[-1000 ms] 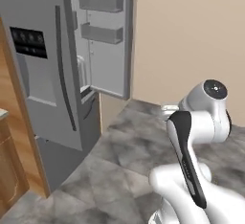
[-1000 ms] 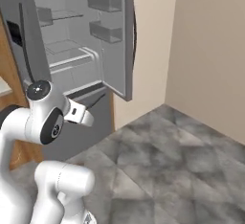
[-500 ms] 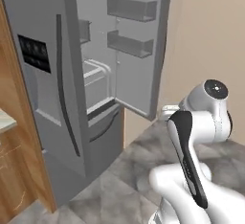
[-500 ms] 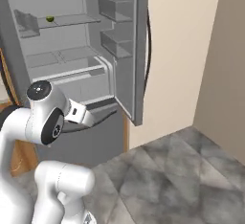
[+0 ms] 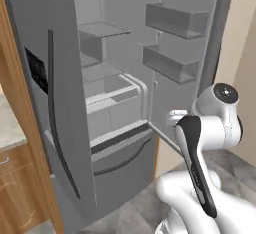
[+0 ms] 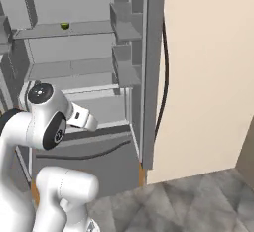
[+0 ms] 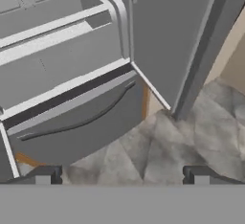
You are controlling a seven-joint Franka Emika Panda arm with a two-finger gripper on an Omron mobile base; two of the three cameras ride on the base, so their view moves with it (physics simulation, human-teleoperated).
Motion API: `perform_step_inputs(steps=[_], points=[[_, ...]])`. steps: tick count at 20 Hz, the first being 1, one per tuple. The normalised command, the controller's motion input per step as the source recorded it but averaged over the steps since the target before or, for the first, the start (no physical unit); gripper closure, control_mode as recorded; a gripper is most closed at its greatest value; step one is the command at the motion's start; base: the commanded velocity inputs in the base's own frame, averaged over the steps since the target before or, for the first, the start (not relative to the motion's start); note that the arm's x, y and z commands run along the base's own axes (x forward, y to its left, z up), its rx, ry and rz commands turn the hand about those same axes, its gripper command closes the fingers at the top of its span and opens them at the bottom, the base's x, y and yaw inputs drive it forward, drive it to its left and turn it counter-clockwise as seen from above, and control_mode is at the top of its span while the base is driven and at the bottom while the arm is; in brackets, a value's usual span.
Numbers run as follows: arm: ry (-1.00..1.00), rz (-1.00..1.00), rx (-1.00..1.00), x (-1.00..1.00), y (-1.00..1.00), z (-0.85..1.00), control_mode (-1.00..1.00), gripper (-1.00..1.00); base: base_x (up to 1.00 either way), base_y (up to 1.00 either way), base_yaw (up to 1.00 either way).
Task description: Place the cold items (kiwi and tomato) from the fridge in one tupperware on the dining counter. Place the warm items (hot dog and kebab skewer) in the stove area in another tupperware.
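The fridge (image 5: pixel 115 103) stands open ahead of the arm, its right door (image 5: pixel 185 73) swung out with two bins on its inside. A kiwi (image 6: pixel 64 26) sits on the upper shelf (image 6: pixel 69 29). The freezer drawer (image 7: pixel 76 122) lies below, shut. Wooden cabinets (image 5: pixel 15 193) stand left of the fridge.

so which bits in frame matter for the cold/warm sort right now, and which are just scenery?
Job items:
- kiwi, small green thing on an upper fridge shelf
- fridge, right door swung open
- gripper, open, holding nothing, pointed low at the freezer drawer

Scenery:
- freezer drawer
- door bins
- wood cabinet
- stone floor
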Motion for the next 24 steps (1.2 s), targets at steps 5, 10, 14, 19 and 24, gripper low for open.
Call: perform_step_inputs(steps=[5,10,14,19,24], points=[[0.0,0.0,0.0,0.0,0.0,0.0,1.0,-1.0,0.97,-0.31,0.46],[0.0,0.0,0.0,0.0,0.0,0.0,1.0,-1.0,0.78,-0.06,0.36],[0.0,0.0,0.0,0.0,0.0,0.0,1.0,-1.0,0.52,-0.25,0.33],[0.0,0.0,0.0,0.0,0.0,0.0,1.0,-1.0,0.42,-0.24,0.21],[0.0,0.0,0.0,0.0,0.0,0.0,1.0,-1.0,0.72,-0.08,0.09]])
